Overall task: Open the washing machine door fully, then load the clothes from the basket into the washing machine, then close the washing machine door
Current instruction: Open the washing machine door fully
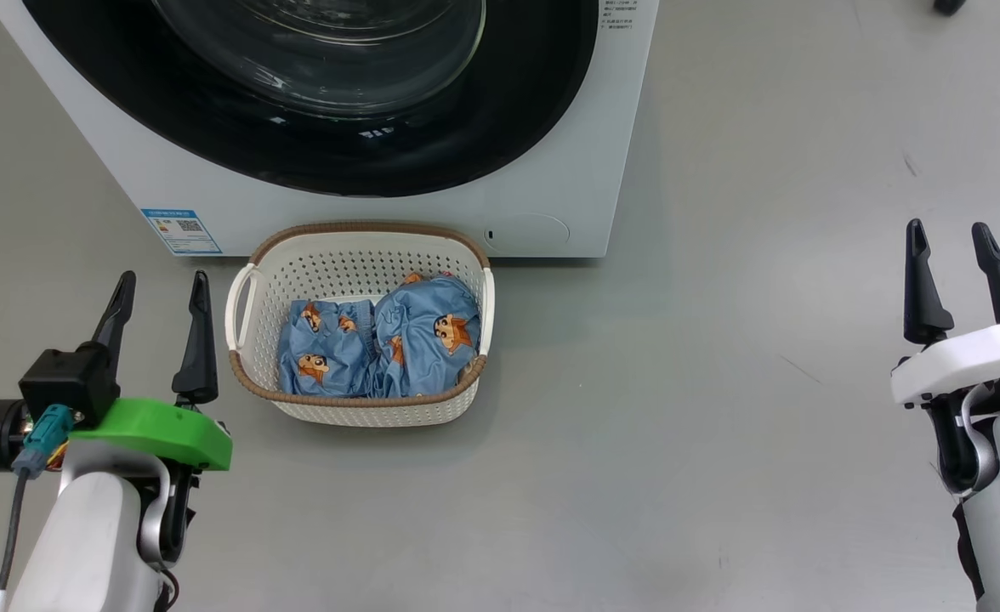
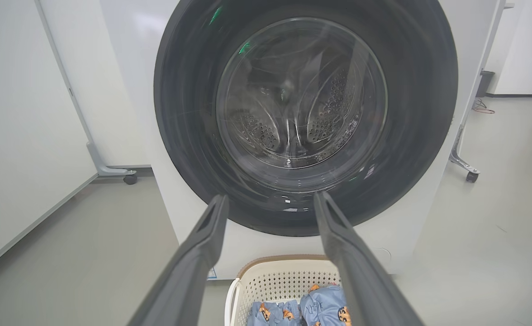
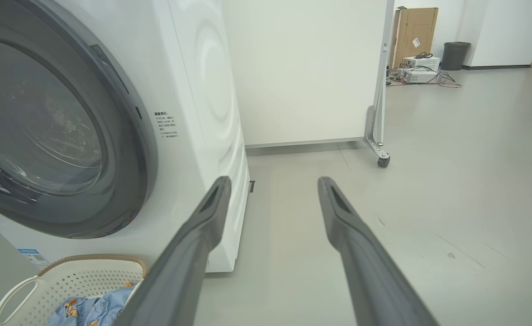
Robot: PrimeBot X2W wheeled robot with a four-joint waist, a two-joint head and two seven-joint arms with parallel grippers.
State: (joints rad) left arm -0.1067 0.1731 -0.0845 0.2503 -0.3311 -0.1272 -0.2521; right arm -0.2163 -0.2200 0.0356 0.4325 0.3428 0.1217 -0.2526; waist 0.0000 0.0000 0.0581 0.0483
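My left tool sits low left, its two long dark fingers spread with nothing between them. My right tool sits low right, well apart from it, also spread and empty. Both are over the floor, which is smooth grey with a few faint scuffs.

The basket stands on the floor just beside my left tool. It is cream plastic with rounded corners, perforated walls, a brown woven-look rim and white loop handles. The clothes lie crumpled inside it: soft light blue fabric with orange-and-black cartoon figures, covering most of the basket's bottom.

Right behind the basket is the washing machine, a glossy white box. I cannot tell whether the two touch. The basket stands in front of the lower panel, between a blue-bordered label and a round service flap.

Above them the door is shut flush, a wide shiny black ring around a bulging clear glass bowl. Through the glass, the left wrist view shows the perforated metal drum.

Beyond the machine is a white partition panel on castors. Far off are a cardboard box and a dark bin.
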